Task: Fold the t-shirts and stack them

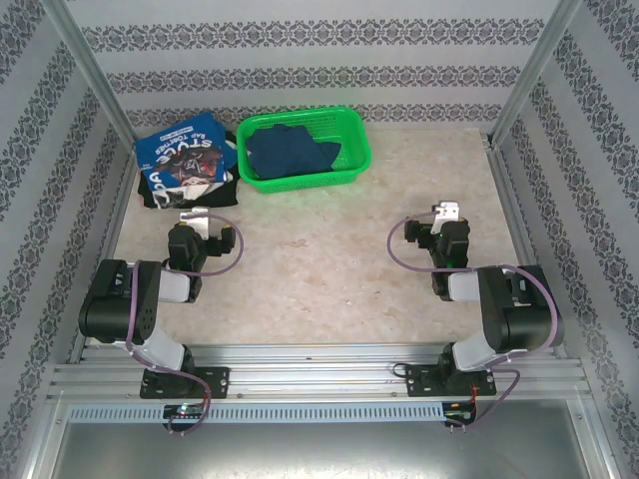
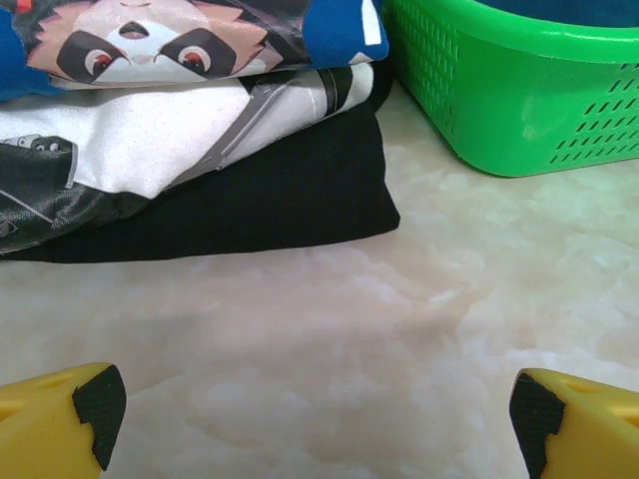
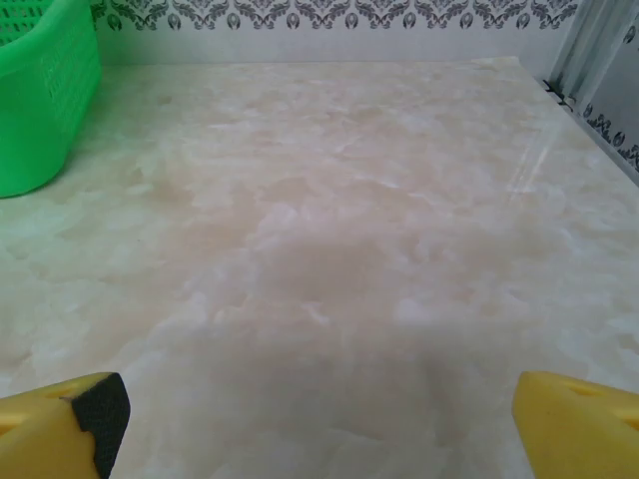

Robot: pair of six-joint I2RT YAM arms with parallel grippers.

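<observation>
Folded t-shirts lay stacked at the far left corner of the bench; a dark blue t-shirt lay crumpled in the green basket beside them. The left fingers and right fingers were spread wide and empty. Probable next move: lifting that shirt out for folding.

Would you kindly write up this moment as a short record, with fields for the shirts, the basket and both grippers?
stack: folded t-shirts at the back left of the table; blue printed tee on top, black tee at the bottom
basket: green basket beside the stack, holding a crumpled dark blue tee
left gripper: open, empty, facing the stack
right gripper: open, empty, above bare table
</observation>
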